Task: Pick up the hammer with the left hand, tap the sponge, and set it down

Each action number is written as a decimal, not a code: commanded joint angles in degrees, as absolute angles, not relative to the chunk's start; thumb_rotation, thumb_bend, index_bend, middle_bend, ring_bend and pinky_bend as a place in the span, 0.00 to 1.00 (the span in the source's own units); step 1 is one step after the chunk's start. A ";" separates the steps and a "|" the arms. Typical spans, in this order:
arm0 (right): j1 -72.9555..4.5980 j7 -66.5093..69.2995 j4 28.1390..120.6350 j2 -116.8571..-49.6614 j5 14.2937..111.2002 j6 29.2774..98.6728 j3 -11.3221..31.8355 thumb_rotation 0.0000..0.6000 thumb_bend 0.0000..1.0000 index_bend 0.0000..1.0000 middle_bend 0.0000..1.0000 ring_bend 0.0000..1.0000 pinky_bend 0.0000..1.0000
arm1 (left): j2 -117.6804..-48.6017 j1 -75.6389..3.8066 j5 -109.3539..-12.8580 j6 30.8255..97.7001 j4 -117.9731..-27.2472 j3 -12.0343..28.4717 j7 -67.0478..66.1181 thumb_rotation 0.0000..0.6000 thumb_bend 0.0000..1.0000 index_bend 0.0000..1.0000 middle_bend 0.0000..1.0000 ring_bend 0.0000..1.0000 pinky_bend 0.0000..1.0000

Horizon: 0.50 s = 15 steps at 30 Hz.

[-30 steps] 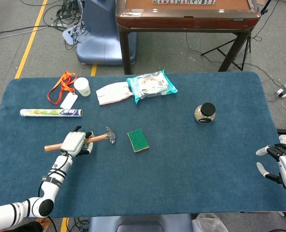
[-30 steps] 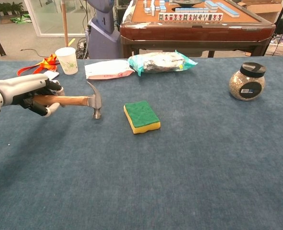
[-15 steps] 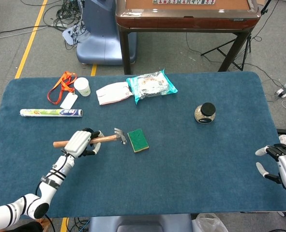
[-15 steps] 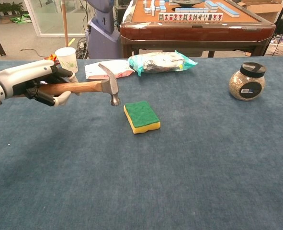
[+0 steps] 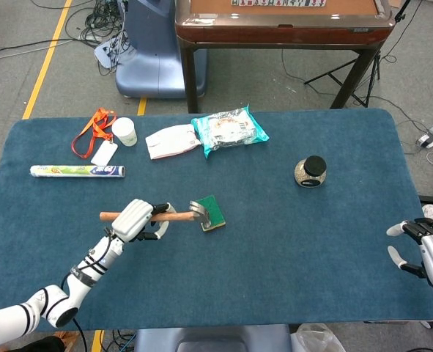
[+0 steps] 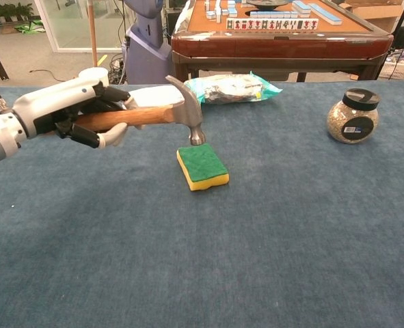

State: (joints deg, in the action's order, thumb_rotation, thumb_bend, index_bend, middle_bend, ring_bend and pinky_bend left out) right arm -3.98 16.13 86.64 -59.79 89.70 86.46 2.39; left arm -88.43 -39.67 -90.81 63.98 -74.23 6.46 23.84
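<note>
My left hand (image 5: pixel 138 219) (image 6: pixel 78 114) grips the wooden handle of the hammer (image 5: pixel 174 215) (image 6: pixel 162 113) and holds it level above the table. The steel head (image 6: pixel 190 117) hangs just over the far left end of the green and yellow sponge (image 6: pixel 202 166) (image 5: pixel 212 211), with a small gap showing in the chest view. My right hand (image 5: pixel 426 254) is held above the table's right front edge, fingers apart and holding nothing; the chest view does not show it.
A dark-lidded jar (image 6: pixel 353 116) (image 5: pixel 310 171) stands at the right. Along the far side lie a teal packet (image 6: pixel 229 87), a white pouch (image 5: pixel 172 140), a paper cup (image 5: pixel 124 131), an orange lanyard (image 5: pixel 93 130) and a foil roll (image 5: pixel 77 171). A wooden table (image 6: pixel 277 34) stands beyond.
My left hand has carried the hammer up and to the right, from beside the sponge to over its left end. The right hand has not moved.
</note>
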 commanded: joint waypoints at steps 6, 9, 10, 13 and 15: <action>-4.00 16.02 86.67 -59.77 89.71 86.41 2.38 1.00 0.32 0.46 0.45 0.39 0.26 | -92.31 -41.35 -94.70 68.82 -66.98 5.85 26.86 1.00 0.68 0.79 0.85 0.69 0.84; -4.02 15.93 86.69 -59.79 89.73 86.36 2.36 1.00 0.32 0.46 0.45 0.39 0.26 | -93.62 -41.98 -95.06 69.53 -63.91 5.98 26.37 1.00 0.68 0.79 0.85 0.69 0.85; -4.03 15.91 86.70 -59.79 89.74 86.34 2.36 1.00 0.32 0.46 0.45 0.39 0.26 | -94.21 -42.20 -95.18 69.95 -62.67 6.07 26.18 1.00 0.68 0.79 0.85 0.69 0.86; -4.05 15.86 86.73 -59.80 89.69 86.30 2.37 1.00 0.32 0.46 0.45 0.39 0.26 | -95.47 -42.85 -95.64 70.40 -59.46 5.89 25.05 1.00 0.68 0.79 0.85 0.69 0.86; -4.07 15.81 86.75 -59.80 89.70 86.26 2.36 1.00 0.32 0.46 0.45 0.39 0.26 | -96.29 -43.30 -95.98 70.59 -57.33 5.65 24.15 1.00 0.68 0.79 0.85 0.69 0.86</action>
State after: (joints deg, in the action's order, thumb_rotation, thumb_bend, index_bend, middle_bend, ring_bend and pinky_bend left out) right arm -4.07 15.82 86.75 -59.80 89.70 86.26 2.36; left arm -95.20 -42.65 -95.49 70.15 -59.24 5.87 25.16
